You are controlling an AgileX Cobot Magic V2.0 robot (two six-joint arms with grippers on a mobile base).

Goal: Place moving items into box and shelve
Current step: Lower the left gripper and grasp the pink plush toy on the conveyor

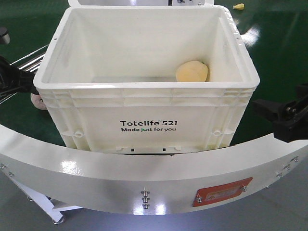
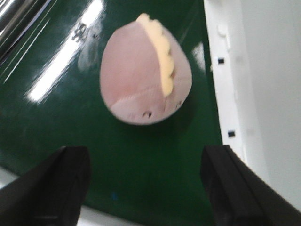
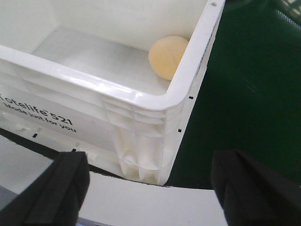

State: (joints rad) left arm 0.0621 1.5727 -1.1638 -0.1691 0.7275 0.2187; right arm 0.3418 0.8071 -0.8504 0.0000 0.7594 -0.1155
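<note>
The white box (image 1: 144, 113) stands on the green surface, its print facing me. A pale yellow-orange moving item (image 1: 192, 72) lies inside it in the far right corner, also seen in the right wrist view as a round lump (image 3: 167, 56) behind the box rim (image 3: 136, 96). A brownish-pink moving item (image 2: 143, 70) with a yellow frill lies on the green surface just left of the box wall (image 2: 254, 94). My left gripper (image 2: 148, 188) is open, a short way before that item and holding nothing. My right gripper (image 3: 150, 188) is open and empty near the box's front right corner.
A curved white rim (image 1: 144, 178) with a red label (image 1: 221, 191) runs in front of the box. Shiny metal rods (image 1: 29, 60) lie at the left. A small yellow scrap (image 1: 238, 6) sits far back right on the green surface.
</note>
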